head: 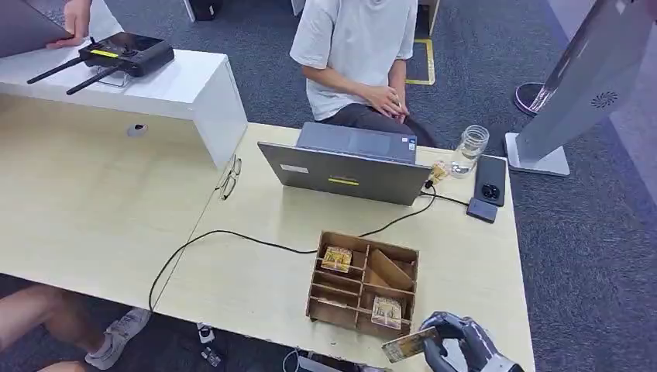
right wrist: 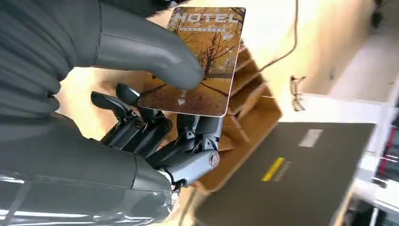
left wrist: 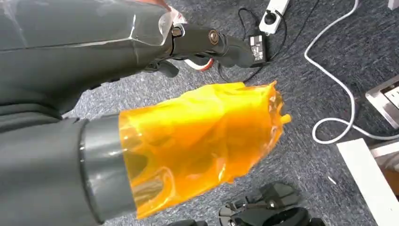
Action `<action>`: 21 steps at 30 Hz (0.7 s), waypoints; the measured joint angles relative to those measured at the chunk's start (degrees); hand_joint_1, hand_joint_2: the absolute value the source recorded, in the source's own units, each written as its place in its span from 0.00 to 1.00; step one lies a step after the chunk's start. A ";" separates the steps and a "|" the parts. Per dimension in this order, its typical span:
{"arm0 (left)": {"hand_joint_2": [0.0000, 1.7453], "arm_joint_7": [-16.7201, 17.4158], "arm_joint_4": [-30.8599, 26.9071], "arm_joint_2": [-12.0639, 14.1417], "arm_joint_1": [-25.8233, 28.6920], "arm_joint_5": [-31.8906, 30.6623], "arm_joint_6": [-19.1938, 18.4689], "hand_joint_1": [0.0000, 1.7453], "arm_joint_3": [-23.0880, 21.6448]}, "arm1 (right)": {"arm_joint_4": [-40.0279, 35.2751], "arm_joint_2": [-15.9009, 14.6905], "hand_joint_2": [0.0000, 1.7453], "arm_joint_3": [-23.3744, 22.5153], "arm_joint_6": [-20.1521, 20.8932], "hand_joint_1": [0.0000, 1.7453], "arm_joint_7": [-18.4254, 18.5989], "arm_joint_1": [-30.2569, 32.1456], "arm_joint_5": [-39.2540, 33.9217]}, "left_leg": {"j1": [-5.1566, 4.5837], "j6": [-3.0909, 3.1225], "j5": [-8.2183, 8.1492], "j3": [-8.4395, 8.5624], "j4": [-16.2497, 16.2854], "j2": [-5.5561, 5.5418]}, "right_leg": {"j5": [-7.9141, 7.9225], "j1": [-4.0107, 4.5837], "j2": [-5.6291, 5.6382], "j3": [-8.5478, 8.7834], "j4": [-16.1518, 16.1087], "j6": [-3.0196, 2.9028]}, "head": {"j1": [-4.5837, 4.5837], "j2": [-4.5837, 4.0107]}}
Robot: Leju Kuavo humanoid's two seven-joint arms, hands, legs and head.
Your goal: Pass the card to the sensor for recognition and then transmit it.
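My right hand [head: 465,341] hovers at the table's near right edge, just in front of the wooden compartment box [head: 370,241]. It pinches a hotel card [head: 408,345] with an autumn-tree picture. In the right wrist view the thumb [right wrist: 141,47] presses the card [right wrist: 207,56] against the dark fingers [right wrist: 155,127], with the box behind it. Two similar cards [head: 338,258] [head: 386,311] stand in box compartments. A small dark flat device [head: 482,210] with a cable lies at the far right of the table. My left hand [left wrist: 141,117] hangs over the floor, its thumb wrapped in orange film, holding nothing.
An open laptop [head: 349,167] stands behind the box, facing a seated person [head: 356,46]. A black phone [head: 490,180] and glass jar [head: 470,149] sit at the far right. Glasses [head: 229,178] lie to the left. A white kiosk stand [head: 581,85] rises beyond the table's right end.
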 joint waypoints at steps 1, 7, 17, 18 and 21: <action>0.00 0.00 0.00 0.00 0.00 0.04 0.06 0.00 0.11 | 0.02 -0.61 1.00 0.00 -0.43 1.00 0.50 0.50 -0.39 | 0.00 0.00 0.00 0.00 0.00 0.00 | 0.00 0.00 0.00 0.00 0.00 0.00 | -0.02 0.00; 0.00 0.00 0.00 -0.02 0.06 0.09 0.20 0.00 0.81 | 0.81 -3.69 1.00 0.11 -4.20 1.00 3.32 2.81 -1.14 | 0.01 0.00 0.00 0.01 0.00 0.01 | 0.00 0.00 0.00 0.00 0.00 0.00 | 0.00 0.00; 0.00 0.00 0.00 -0.04 0.15 0.28 0.46 0.00 0.98 | 2.47 -5.22 1.00 0.68 -11.14 1.00 8.45 3.23 2.03 | 0.00 0.00 0.01 0.00 0.00 0.02 | 0.02 0.00 0.01 0.01 0.00 0.02 | 0.00 0.00; 0.00 0.00 0.00 -0.04 0.15 0.31 0.50 0.00 1.01 | 2.62 -5.31 1.00 0.77 -12.08 1.00 9.25 3.21 2.82 | 0.00 0.00 0.01 0.00 0.00 0.02 | 0.02 0.00 0.01 0.00 0.00 0.02 | 0.00 0.00; 0.00 0.00 0.00 -0.07 0.16 0.44 0.52 0.00 1.11 | 2.93 -5.37 1.00 0.96 -13.88 1.00 10.97 3.17 4.46 | 0.00 0.00 0.00 0.00 0.00 0.02 | 0.02 0.00 0.01 0.01 0.00 0.02 | 0.00 0.00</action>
